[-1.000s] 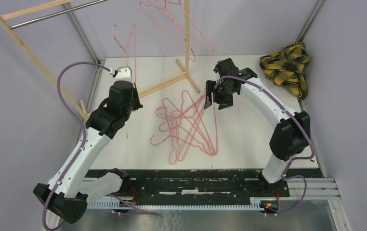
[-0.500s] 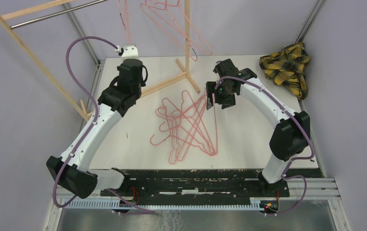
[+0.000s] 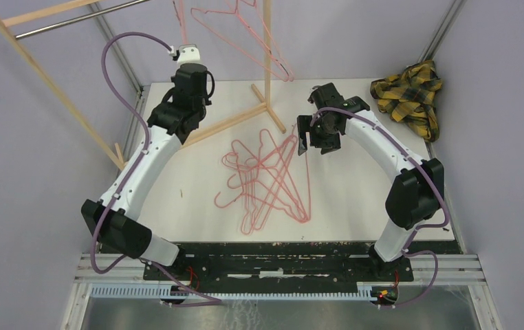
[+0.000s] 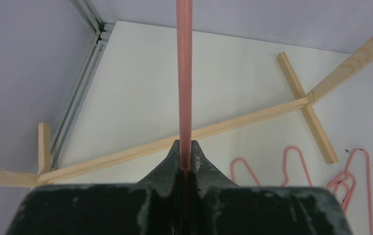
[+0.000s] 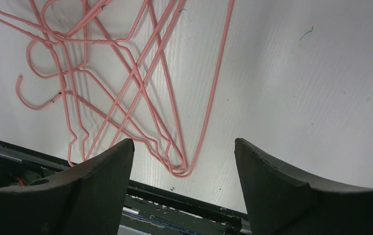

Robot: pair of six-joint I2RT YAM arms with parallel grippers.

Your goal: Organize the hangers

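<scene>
tightly, left tool [image 4: 186,165] clamped on hanger [image 4: 184,73]

Overhead camera looks down; both close wrist cameras share the hangers [image 3: 267,180].

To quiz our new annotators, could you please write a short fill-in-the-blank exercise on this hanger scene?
1. The left gripper is shut on one pink ____.
2. The right gripper, over the edge of the pile of hangers on the table, is ____.
3. The plaid cloth lies at the table's far ____ corner.
Missing words: hanger; open; right.
</scene>
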